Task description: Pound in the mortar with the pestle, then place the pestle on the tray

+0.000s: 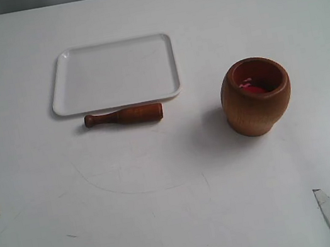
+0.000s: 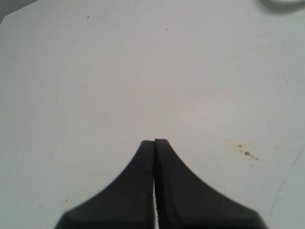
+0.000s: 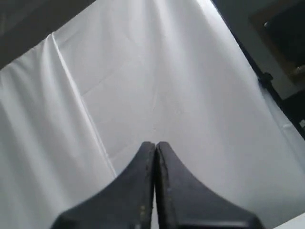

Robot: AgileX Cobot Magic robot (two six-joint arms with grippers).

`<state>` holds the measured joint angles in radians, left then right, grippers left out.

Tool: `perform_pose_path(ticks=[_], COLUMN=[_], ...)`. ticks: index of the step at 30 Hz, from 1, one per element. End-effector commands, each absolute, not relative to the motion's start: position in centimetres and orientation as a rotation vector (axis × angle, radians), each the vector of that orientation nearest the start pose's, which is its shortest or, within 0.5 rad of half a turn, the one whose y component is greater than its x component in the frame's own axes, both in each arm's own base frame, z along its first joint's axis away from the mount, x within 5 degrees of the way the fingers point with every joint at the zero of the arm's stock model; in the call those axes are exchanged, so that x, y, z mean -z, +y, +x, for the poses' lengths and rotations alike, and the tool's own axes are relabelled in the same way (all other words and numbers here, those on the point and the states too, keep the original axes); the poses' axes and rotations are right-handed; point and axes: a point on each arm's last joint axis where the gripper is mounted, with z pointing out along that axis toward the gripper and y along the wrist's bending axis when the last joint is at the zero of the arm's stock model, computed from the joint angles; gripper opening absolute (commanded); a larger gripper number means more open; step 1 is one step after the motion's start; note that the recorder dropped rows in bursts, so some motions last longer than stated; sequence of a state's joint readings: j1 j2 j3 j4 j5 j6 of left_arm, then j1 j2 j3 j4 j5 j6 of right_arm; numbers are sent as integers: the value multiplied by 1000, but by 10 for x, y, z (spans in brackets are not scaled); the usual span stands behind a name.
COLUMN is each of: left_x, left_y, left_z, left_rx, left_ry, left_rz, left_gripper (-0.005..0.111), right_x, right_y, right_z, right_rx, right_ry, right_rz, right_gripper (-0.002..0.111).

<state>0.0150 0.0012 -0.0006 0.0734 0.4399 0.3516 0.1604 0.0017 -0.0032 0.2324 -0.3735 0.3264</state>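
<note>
White table (image 1: 182, 223), pestle (image 1: 124, 116) beside tray (image 1: 112, 75)

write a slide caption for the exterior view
Pestle lies on the table beside the tray's near edge; mortar stands upright to the right, apart.

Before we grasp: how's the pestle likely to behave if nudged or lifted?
The pestle lies on its side and is round, so it probably rolls if nudged. It looks like solid wood, so likely stiff. The thick end opposite the knob suggests it's end-heavy.
</note>
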Motion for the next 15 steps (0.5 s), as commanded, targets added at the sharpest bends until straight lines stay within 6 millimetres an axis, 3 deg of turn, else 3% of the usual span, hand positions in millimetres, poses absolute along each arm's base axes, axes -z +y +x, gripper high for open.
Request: perform_pose_path(ticks=[1,3,7,9,15], left_x=[-174,-174,-174,-174,-174], left_y=[3,3,3,3,3], left_z=[51,51,51,51,51], left_rx=[-302,-302,-302,-302,-302], left_ry=[1897,1897,1897,1897,1897], left_rz=[361,361,361,361,361], left_gripper=[0,0,0,0,0], right_x=[-245,-247,-274,-286,-336], right_y=[-3,-2,3,7,28], right_z=[48,47,26,22,46], right_rx=[-723,-752,-655,-588,-439], right_ry=[1071,1041,721,650,785], right_rz=[416,411,154,48,-192], right_gripper=[0,0,0,0,0])
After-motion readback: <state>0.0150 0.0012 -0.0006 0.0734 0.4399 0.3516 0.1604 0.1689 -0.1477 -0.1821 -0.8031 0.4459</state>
